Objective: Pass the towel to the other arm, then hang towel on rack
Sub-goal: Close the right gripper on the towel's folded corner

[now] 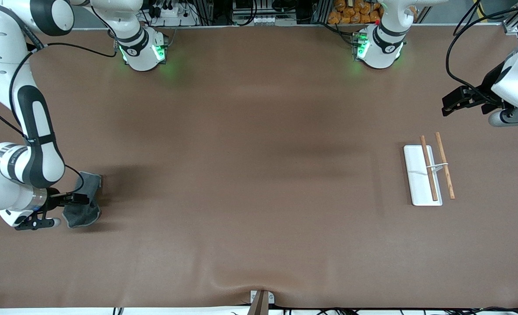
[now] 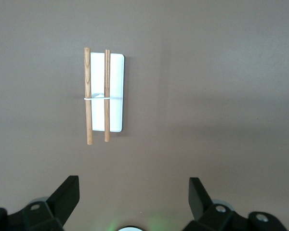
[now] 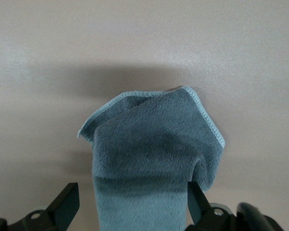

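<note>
Down at the right arm's end of the table, the right gripper [image 1: 77,197] is low over the towel [image 1: 84,202], a dark grey cloth lying bunched and folded on the brown table [image 1: 250,175]. In the right wrist view the towel [image 3: 151,159] fills the space between the two black fingers [image 3: 65,204], its pale stitched edge curling round the top fold. The fingers stand wide apart on either side of the cloth; one of them is right at its edge, and whether it touches I cannot tell. Nothing is pinched, and the towel rests on the table.

Over at the left arm's end, the left gripper [image 1: 453,103] hangs in the air above bare table, waiting, close to the rack [image 1: 429,175] but not over it. Its wrist view shows both fingers [image 2: 65,199] spread wide with nothing between them. The rack [image 2: 106,94] lies in plain sight there: a white flat base with two thin wooden rods running side by side, a thin wire crossing them at the middle. One rod sits over the base, the other just off its edge.

Towel and rack are well apart, at the two ends of the table.
</note>
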Tool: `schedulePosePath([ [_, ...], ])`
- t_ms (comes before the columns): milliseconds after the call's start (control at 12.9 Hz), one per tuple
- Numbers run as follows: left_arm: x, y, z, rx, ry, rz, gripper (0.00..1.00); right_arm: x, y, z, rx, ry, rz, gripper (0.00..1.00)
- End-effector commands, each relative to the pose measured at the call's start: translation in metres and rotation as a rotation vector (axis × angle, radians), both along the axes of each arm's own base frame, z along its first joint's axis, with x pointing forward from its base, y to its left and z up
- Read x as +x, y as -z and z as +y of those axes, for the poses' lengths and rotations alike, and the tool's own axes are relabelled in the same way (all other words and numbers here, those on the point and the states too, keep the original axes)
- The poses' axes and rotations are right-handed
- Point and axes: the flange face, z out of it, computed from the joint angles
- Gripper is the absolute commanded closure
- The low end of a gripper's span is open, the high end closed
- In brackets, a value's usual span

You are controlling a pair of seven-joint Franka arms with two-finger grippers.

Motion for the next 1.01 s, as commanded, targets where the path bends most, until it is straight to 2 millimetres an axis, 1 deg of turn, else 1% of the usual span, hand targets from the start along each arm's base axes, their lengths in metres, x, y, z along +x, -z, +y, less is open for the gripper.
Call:
schedulePosePath([
  [0,0.003,-0.003,0.000,-0.028,0.009,-0.006,0.00,0.001,0.009,-0.002,0.014,-0.010,-0.015,0.20],
  [78,0.003,-0.003,0.001,-0.028,0.008,-0.006,0.00,0.002,0.011,-0.002,0.013,-0.013,-0.021,0.41],
  [156,0.003,-0.003,0.001,-0.028,0.008,-0.006,0.00,0.002,0.015,-0.002,0.013,-0.032,-0.024,0.67],
  [233,0.003,-0.003,0.001,-0.029,0.008,-0.006,0.00,0.001,0.017,-0.006,0.015,-0.031,-0.023,0.89],
  [311,0.003,-0.003,0.001,-0.029,0.008,-0.006,0.00,0.000,0.018,-0.006,0.022,-0.024,-0.022,1.00],
  [544,0.003,-0.004,0.001,-0.028,0.008,-0.008,0.00,0.000,0.018,0.002,0.039,-0.024,-0.015,1.00],
  [700,0.003,-0.004,-0.001,-0.029,0.011,-0.008,0.00,0.001,0.011,0.007,0.037,-0.038,-0.021,1.00],
  [778,0.003,-0.005,0.001,-0.029,0.008,-0.009,0.00,0.005,-0.001,0.017,0.035,-0.078,-0.029,1.00],
  [856,0.002,-0.005,0.000,-0.029,0.009,-0.009,0.00,0.008,-0.017,0.029,0.030,-0.118,-0.043,1.00],
  [933,0.003,-0.005,0.001,-0.029,0.008,-0.009,0.00,0.009,-0.035,0.036,0.031,-0.139,-0.050,1.00],
])
